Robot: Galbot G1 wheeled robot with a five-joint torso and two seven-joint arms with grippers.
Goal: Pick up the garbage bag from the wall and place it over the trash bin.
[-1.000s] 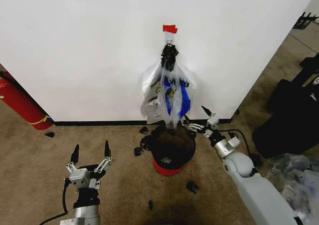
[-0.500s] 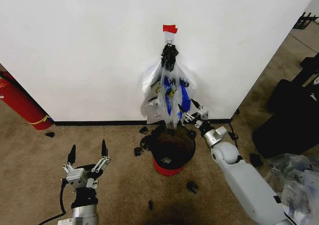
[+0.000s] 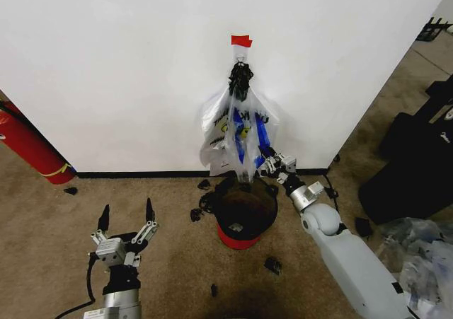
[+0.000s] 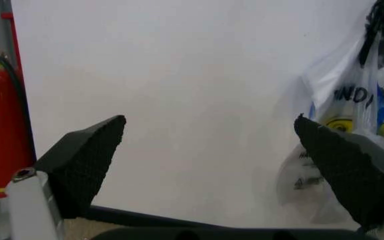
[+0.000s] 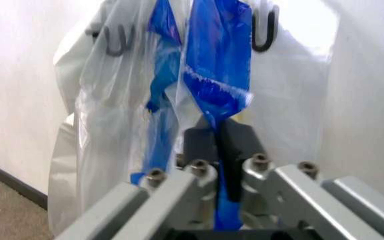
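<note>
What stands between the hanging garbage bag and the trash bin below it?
Nothing visible: the garbage bag hangs on the wall directly above the trash bin, whose mouth is open. The right gripper is shut on its blue strip.

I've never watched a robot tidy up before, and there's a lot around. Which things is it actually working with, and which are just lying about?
Part of the job:
- garbage bag hanging on the wall, blue strip pinched in the right hand
- trash bin on the floor below it
- left hand, open, waiting low

Just lying about:
- fire extinguisher
- black scraps on the carpet
- heap of clear plastic wrap
</note>
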